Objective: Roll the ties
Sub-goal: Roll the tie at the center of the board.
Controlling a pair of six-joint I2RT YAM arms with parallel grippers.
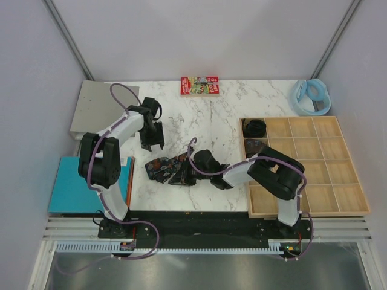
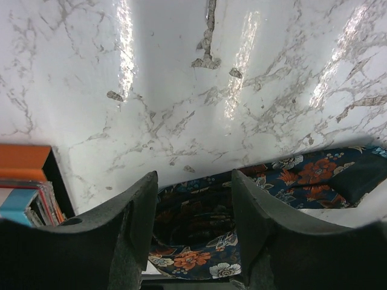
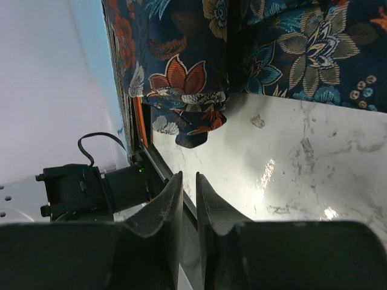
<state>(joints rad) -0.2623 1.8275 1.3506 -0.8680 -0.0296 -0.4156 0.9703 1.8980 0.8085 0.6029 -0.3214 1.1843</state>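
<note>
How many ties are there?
3: a crumpled tie on the table, a rolled tie in the tray's far-left corner compartment, a third tie just nearer. The right arm may hide more.

No legible text, even on the red box point(image 1: 199, 86)

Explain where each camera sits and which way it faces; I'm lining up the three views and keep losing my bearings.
Top external: fixed above and behind the arm bases, looking down on the marble table; both arms show whole, with the left gripper and the right gripper.
Left wrist: on the left arm, looking down between its open fingers at the tie.
Right wrist: on the right arm, low, facing left across the table; its nearly closed fingers show.
Shared: all three views show the same floral tie.
</note>
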